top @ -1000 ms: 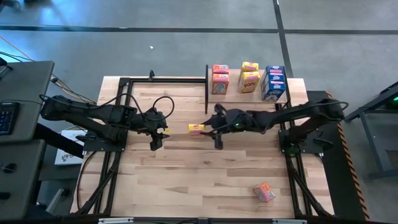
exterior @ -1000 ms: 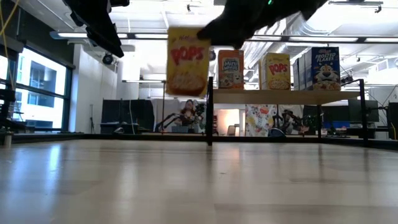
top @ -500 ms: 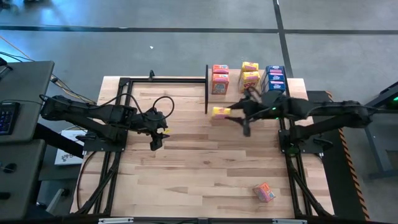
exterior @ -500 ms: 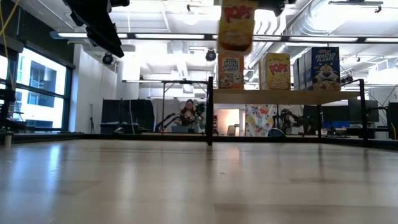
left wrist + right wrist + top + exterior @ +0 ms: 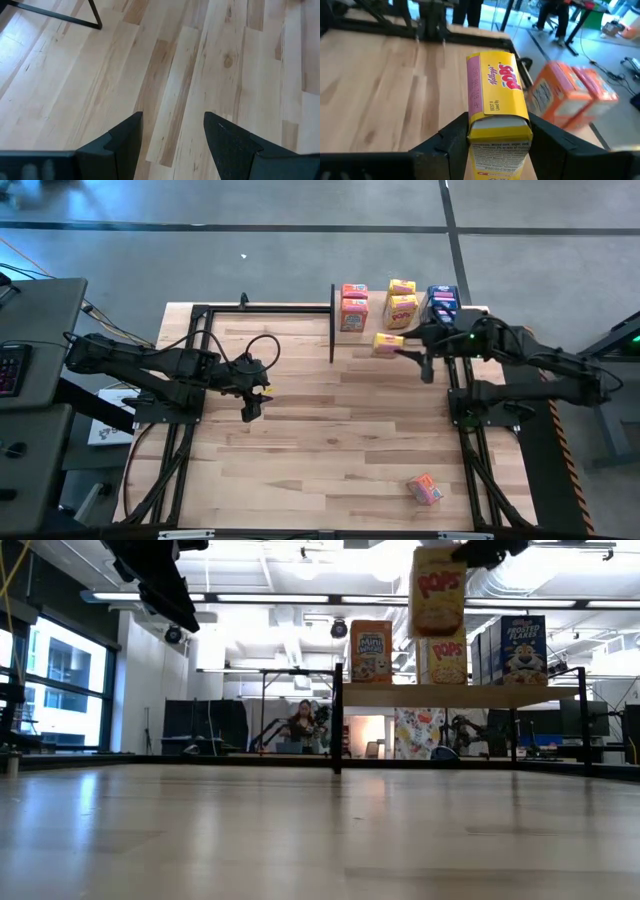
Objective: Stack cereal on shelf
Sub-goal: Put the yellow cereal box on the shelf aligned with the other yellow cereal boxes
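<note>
The right gripper [image 5: 403, 347], clenched on a yellow cereal box [image 5: 388, 344], has carried it from mid-table rightward to just above the shelf [image 5: 440, 695], beside the boxes standing there, so placing comes next; the left gripper [image 5: 170, 140] hangs released at the left.

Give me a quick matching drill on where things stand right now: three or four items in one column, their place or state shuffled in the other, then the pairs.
Items
1. yellow Pops box
2. left tool
3. blue Frosted Flakes box
4. lone orange box

Places or states
A. lying on the tabletop, far from the shelf
B. open, empty, above bare planks
C. standing on the shelf
D. held in the air by the right tool

Pairs: 1-D, 2-B, 3-C, 4-A
</note>
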`<state>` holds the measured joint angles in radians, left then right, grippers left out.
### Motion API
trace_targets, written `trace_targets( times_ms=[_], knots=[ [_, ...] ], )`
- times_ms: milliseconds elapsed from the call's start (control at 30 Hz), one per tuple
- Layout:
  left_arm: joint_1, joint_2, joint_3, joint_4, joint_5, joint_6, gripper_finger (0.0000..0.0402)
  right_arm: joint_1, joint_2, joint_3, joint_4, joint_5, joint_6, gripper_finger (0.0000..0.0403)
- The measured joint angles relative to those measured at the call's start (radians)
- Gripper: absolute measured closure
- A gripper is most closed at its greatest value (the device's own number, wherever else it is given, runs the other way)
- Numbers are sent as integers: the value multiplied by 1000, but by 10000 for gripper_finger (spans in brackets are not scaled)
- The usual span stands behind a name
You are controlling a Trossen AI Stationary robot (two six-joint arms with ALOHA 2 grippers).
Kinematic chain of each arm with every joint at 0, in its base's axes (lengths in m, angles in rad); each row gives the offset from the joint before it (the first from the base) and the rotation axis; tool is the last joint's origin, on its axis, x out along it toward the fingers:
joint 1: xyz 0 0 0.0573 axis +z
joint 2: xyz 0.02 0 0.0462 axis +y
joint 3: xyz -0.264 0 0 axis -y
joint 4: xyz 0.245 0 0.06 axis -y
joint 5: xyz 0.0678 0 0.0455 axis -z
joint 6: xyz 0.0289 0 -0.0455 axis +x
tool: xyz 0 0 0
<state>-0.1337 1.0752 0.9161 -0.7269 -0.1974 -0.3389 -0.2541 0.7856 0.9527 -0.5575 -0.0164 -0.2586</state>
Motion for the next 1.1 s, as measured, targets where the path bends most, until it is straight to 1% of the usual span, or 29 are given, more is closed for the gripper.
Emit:
trace_targets(
  times_ms=[267, 533, 600, 700, 767, 933, 1100],
  knots=[
    [0, 0, 0, 0, 0, 0, 202, -123, 0, 0, -139, -68, -62, 238],
    [0, 0, 0, 0, 0, 0, 202, -219, -1, 0, -159, -79, -144, 238],
    [0, 0, 0, 0, 0, 0, 202, -243, 0, 0, -165, -117, -153, 238],
    [0, 0, 0, 0, 0, 0, 202, -277, 0, 3, -170, -202, -153, 238],
    [0, 0, 0, 0, 0, 0, 202, -294, 0, 19, -197, -236, -153, 238],
    [0, 0, 0, 9, 0, 0, 202, -327, 0, 107, -282, -269, -155, 238],
    [0, 0, 0, 50, 0, 0, 202, -349, 0, 195, -298, -333, -179, 238]
  ],
)
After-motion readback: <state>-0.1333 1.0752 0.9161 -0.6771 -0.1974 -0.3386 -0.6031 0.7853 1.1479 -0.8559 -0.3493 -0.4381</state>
